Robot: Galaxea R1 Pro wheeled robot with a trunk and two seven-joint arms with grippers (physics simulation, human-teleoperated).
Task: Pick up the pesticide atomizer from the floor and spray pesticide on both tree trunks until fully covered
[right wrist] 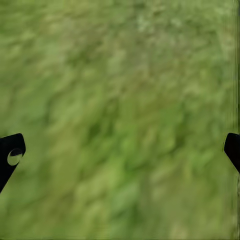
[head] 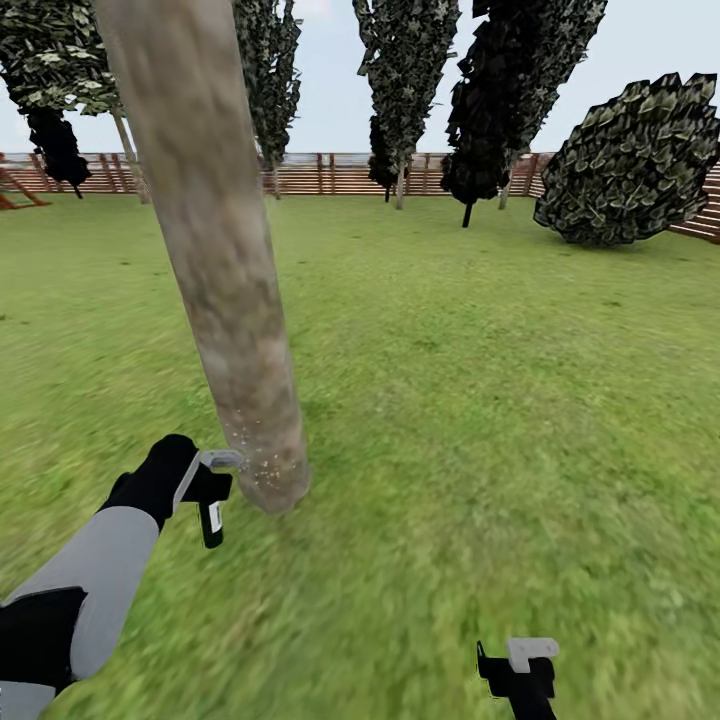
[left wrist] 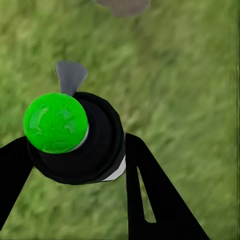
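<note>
Where the wide green lawn (head: 480, 380) runs back to a brown slatted fence (head: 330, 175), dark narrow trees (head: 405, 70) stand along the far edge and a rounded leafy bush (head: 635, 160) leans at the right. Closest in the head view is the tree trunk (head: 215, 260), a thick mottled grey-brown column tilting up and out of the top of the picture, its foot set in the grass. Fine whitish specks of pesticide (head: 262, 462) dot the lowest part of the trunk, on the side facing the left arm. The left end effector (head: 212, 490) hangs just beside the trunk's foot, its fingers closed around the pesticide atomizer (head: 211, 520), a small black bottle with a white patch that hangs below the grip. In the left wrist view the atomizer (left wrist: 82, 140) sits between the two black fingers (left wrist: 150, 195), showing a bright green round cap and a grey nozzle, with the trunk's foot (left wrist: 124, 6) beyond it over grass. The right end effector (head: 520, 665) is low at the right over bare lawn, well apart from the trunk; in the right wrist view its fingertips (right wrist: 11, 156) stand wide apart with nothing between them.
</note>
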